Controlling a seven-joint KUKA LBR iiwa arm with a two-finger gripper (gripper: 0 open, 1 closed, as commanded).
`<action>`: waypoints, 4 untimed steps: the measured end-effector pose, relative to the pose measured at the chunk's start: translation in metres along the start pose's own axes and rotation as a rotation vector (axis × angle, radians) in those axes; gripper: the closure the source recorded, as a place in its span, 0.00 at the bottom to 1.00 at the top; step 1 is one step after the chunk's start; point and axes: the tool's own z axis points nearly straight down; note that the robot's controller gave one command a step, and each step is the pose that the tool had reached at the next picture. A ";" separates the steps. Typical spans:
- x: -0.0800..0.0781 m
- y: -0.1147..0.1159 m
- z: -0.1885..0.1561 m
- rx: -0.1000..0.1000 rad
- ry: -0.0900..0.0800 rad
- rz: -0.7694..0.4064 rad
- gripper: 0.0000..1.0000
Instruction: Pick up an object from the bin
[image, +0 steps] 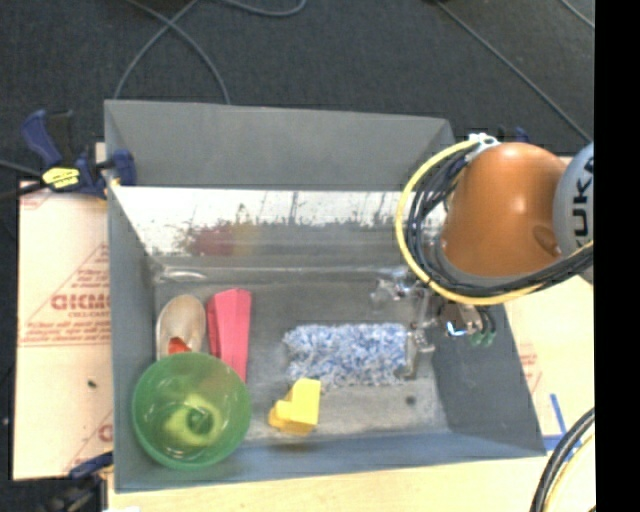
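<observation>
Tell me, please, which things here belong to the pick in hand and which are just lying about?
In hand: gripper; blue-and-white speckled cloth, its right end by the gripper; grey bin.
Lying about: yellow block, pink wedge, green bowl, beige scoop, all further left.

Block lies right of bowl, before cloth.
</observation>
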 end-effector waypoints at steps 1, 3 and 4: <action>0.041 -0.064 -0.041 0.003 -0.002 -0.066 0.00; 0.013 -0.004 0.073 0.001 -0.004 -0.169 0.00; 0.004 0.015 0.121 0.000 -0.005 -0.218 0.00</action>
